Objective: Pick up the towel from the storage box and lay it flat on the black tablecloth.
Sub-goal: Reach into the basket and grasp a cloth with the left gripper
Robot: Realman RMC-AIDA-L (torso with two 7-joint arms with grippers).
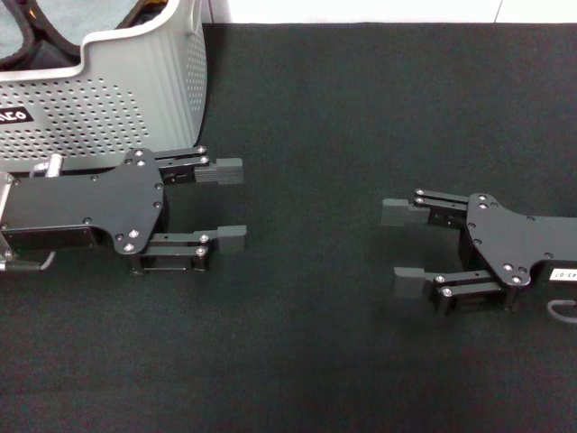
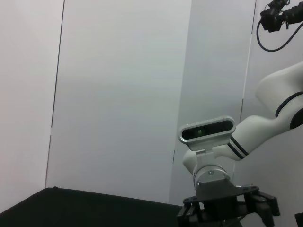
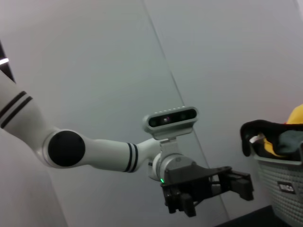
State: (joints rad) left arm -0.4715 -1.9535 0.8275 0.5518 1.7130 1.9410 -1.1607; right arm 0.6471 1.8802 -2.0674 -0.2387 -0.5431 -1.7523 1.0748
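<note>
Left gripper (image 1: pixel 231 204): parted, empty, beside box (image 1: pixel 108 99).
Right gripper (image 1: pixel 406 248): parted, empty, over tablecloth (image 1: pixel 361 108).
Towel (image 1: pixel 36 32): judged soft, light; pinch a raised fold.

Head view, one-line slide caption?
Both open claws, left and right, hover over black tablecloth; towel in storage box.

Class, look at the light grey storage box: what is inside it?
The storage box holds the towel, bunched and spilling over the rim: grey-teal, yellow and black edging show. Everything lower is hidden by the perforated walls. Both the left gripper and right gripper are outside, jaws open, over the black tablecloth.
</note>
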